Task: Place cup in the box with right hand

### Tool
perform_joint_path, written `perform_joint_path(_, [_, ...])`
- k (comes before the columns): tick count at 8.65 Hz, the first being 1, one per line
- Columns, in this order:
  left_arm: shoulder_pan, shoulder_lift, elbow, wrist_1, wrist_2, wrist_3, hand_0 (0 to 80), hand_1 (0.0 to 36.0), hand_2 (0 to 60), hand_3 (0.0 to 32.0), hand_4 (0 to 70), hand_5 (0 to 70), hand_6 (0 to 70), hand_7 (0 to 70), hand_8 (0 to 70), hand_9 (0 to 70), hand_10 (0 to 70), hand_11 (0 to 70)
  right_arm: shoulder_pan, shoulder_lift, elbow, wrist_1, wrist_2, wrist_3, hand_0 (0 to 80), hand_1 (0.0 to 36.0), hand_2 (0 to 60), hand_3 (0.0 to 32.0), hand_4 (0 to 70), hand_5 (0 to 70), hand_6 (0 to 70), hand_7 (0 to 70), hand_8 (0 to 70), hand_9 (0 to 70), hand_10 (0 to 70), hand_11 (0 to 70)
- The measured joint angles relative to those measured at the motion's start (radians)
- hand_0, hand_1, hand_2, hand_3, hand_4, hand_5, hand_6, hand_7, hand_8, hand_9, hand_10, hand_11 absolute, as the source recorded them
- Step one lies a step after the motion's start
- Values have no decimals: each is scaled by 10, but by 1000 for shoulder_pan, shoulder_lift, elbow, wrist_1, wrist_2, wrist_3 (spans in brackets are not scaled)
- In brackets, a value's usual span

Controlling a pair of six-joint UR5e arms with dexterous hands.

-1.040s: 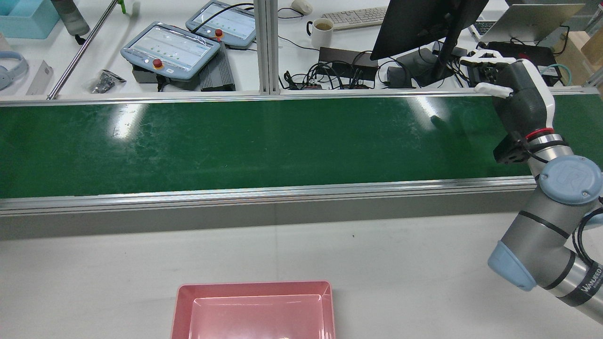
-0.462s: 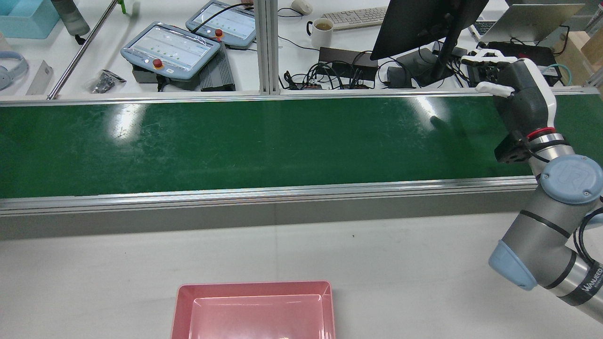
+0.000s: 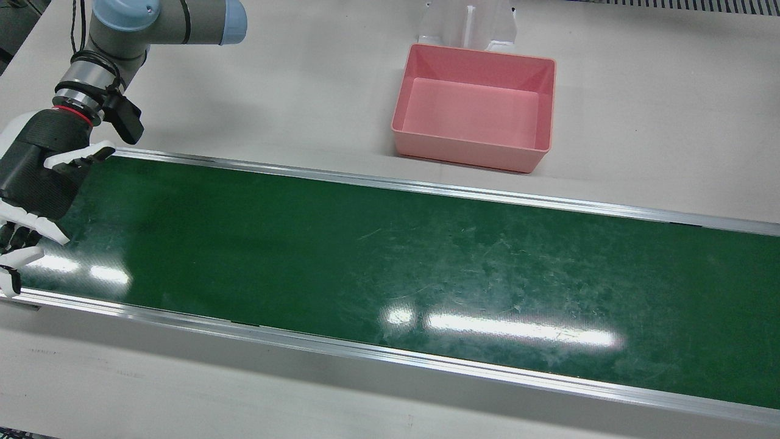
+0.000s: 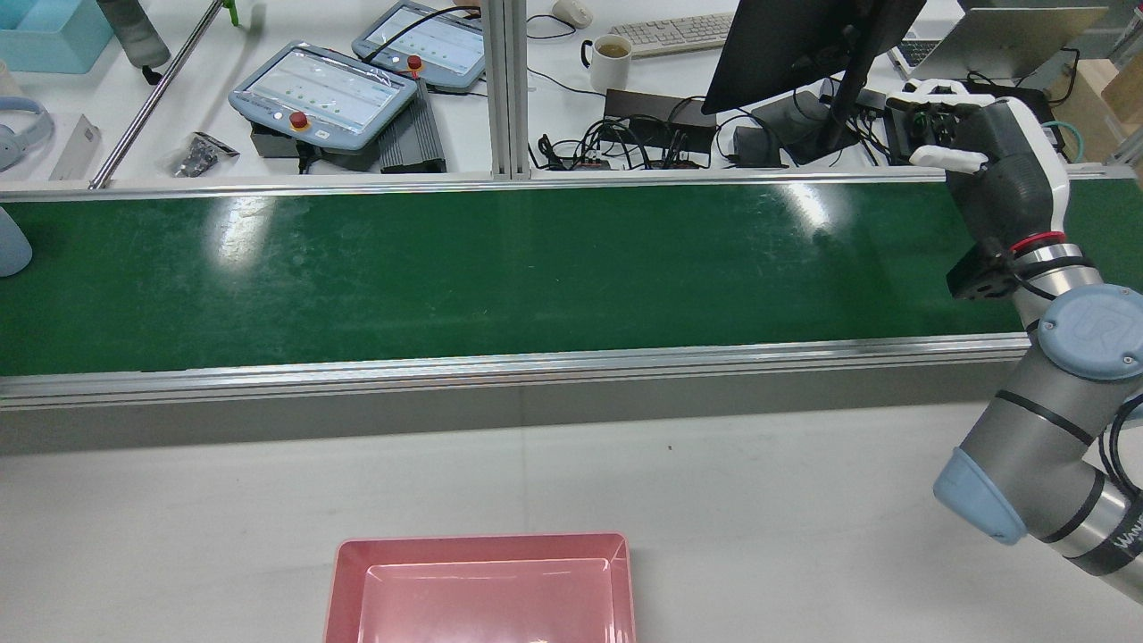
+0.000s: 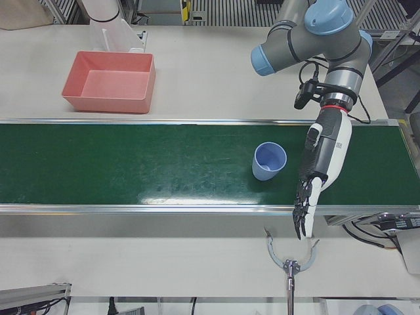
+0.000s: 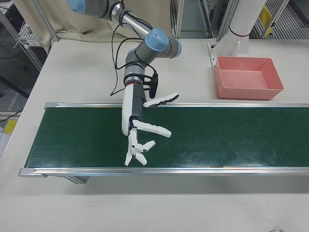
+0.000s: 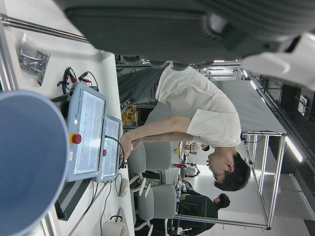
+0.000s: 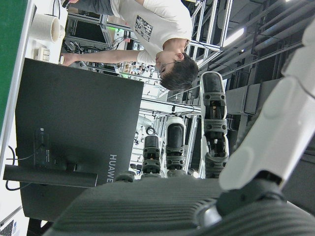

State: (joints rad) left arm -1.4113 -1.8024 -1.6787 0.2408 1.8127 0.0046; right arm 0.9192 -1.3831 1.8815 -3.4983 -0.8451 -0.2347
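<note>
One blue cup (image 5: 269,161) stood upright on the green belt (image 5: 131,164), just beside the spread, empty left hand (image 5: 319,172); the right hand (image 6: 140,126) hung spread and empty, far along the belt from the cup.

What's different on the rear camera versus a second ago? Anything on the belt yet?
The blue cup has come into view at the belt's left edge; a second ago the belt was bare. The right hand has shifted slightly right and toward the far rail, open and empty as before. The pink box has not moved.
</note>
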Motion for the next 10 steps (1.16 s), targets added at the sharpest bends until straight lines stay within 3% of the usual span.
perform_joint_path(10, [0, 0, -1, 0, 0, 0, 0, 0, 0, 0, 0, 0, 0, 0, 0, 0, 0, 0, -4, 0, 3, -4, 1, 3, 490, 8, 0, 0, 694, 1, 111, 630, 76, 219, 0, 0])
